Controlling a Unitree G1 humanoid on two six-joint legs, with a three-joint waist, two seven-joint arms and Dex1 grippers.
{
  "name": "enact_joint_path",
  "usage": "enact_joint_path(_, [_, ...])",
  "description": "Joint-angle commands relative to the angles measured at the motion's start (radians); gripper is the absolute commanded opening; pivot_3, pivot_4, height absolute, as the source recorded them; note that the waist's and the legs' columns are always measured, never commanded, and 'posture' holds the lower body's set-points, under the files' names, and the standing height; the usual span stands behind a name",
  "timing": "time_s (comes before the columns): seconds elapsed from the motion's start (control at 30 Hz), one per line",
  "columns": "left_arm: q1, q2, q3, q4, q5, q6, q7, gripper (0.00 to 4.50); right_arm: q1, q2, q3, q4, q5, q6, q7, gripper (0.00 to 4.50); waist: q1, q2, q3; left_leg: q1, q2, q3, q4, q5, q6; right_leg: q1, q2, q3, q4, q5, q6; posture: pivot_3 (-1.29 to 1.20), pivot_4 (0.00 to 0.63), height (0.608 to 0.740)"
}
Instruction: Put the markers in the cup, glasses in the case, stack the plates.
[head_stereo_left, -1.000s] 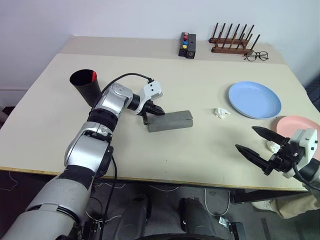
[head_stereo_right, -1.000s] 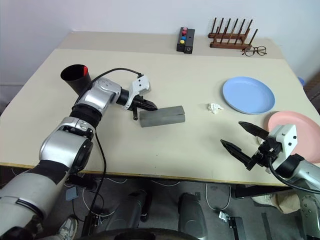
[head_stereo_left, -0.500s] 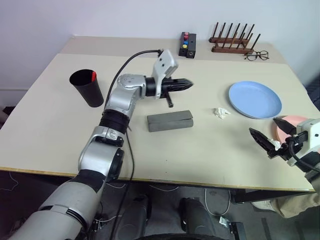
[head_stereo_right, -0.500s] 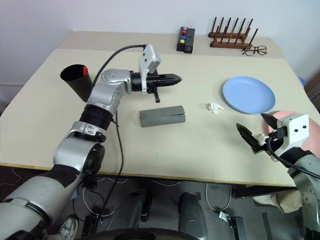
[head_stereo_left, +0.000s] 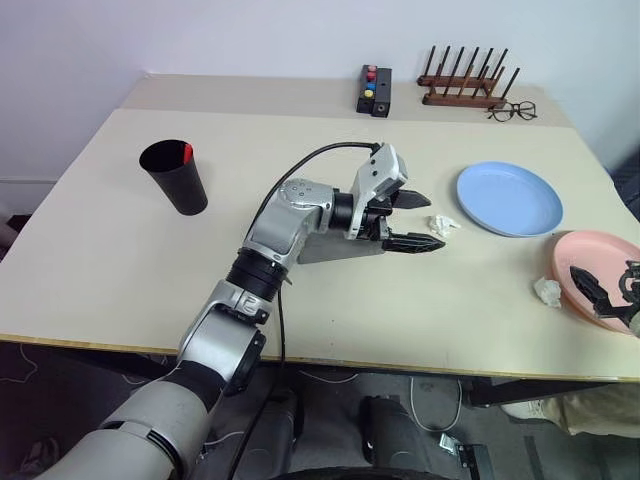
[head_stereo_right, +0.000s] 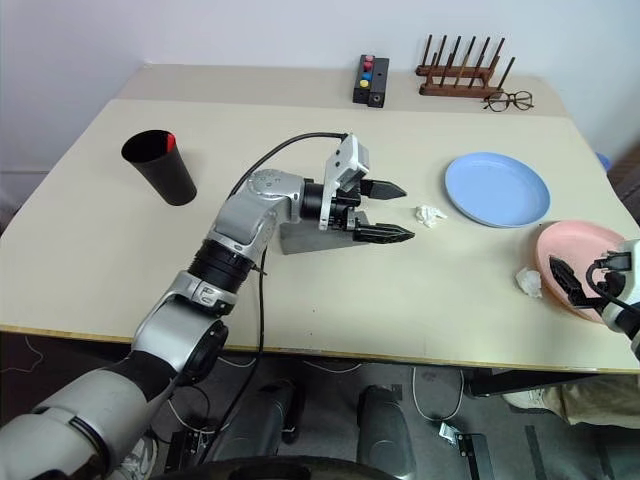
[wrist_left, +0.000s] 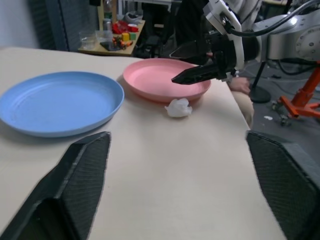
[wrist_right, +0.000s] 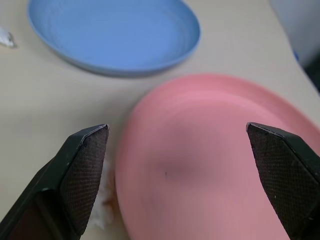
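Note:
The grey case (head_stereo_left: 335, 248) lies shut at mid-table, partly behind my left arm. My left gripper (head_stereo_left: 425, 222) hovers just right of it, open and empty, pointing toward the plates. The light blue plate (head_stereo_left: 510, 198) sits at the right. The salmon pink plate (head_stereo_left: 592, 262) lies nearer the table's front edge. My right gripper (wrist_right: 180, 170) is open over the pink plate's left rim, holding nothing. The black cup (head_stereo_left: 177, 178) stands at the left, and a marker's red cap (head_stereo_left: 188, 152) shows inside its rim. The glasses are in plain view.
One crumpled paper wad (head_stereo_left: 440, 225) lies just beyond my left fingertips, another (head_stereo_left: 547, 291) beside the pink plate. At the back stand a small black box with coloured buttons (head_stereo_left: 375, 90), a wooden peg rack (head_stereo_left: 465, 88) and clear-lens spectacles (head_stereo_left: 513, 111).
My left gripper lifted from the case's left end, swung right over the case and opened. My right gripper moved right to the pink plate, staying open.

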Motion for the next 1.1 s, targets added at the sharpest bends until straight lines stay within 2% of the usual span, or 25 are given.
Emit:
enact_joint_path(0.03, [-0.017,-0.016,-0.017,-0.007,0.011,-0.047,0.021,4.46,0.006,-0.033,-0.043,0.009,0.007,-0.031,0.052,4.5,0.0,0.0,0.0,0.0,0.0,0.0,0.0,0.0,0.0,0.0,0.0,0.0,0.0,0.0,0.0,0.0,0.15,0.74])
enact_joint_path(0.27, [-0.013,-0.036,-0.02,0.002,0.015,-0.063,0.067,4.46,-0.077,-0.015,0.002,0.014,0.029,0.024,0.054,4.5,-0.003,0.001,0.0,0.0,0.0,0.0,0.0,0.0,0.0,0.0,0.0,0.0,0.0,0.0,0.0,0.0,0.15,0.74])
enact_joint_path(0.43, [0.006,-0.03,-0.028,-0.03,0.012,-0.049,0.08,4.46,-0.195,0.001,0.071,0.08,0.015,0.043,0.036,4.5,-0.002,0.002,0.0,0.0,0.0,0.0,0.0,0.0,0.0,0.0,0.0,0.0,0.0,0.0,0.0,0.0,0.15,0.74])
enact_joint_path(0.8, [0.041,-0.005,-0.025,-0.117,0.004,0.011,0.12,4.46,-0.483,-0.03,0.25,0.445,-0.121,-0.046,0.032,4.5,-0.002,0.003,0.0,0.0,-0.001,0.0,0.0,0.0,0.0,0.0,0.0,0.0,0.0,0.002,0.003,0.0,0.15,0.74])
enact_joint_path(0.93, [0.054,0.002,-0.025,-0.143,0.003,0.027,0.133,4.46,-0.529,-0.042,0.271,0.522,-0.151,-0.064,0.026,4.5,-0.003,0.003,0.0,0.0,-0.001,0.0,0.0,0.0,0.0,0.0,0.0,0.0,0.0,0.002,0.003,0.0,0.15,0.74])
enact_joint_path(1.1, [0.068,0.013,-0.026,-0.167,0.0,0.043,0.145,4.46,-0.524,-0.063,0.246,0.521,-0.152,-0.055,0.008,4.5,-0.003,0.003,0.0,0.0,-0.001,0.0,-0.001,0.0,0.0,0.0,0.0,0.0,0.0,0.002,0.003,0.0,0.15,0.74])
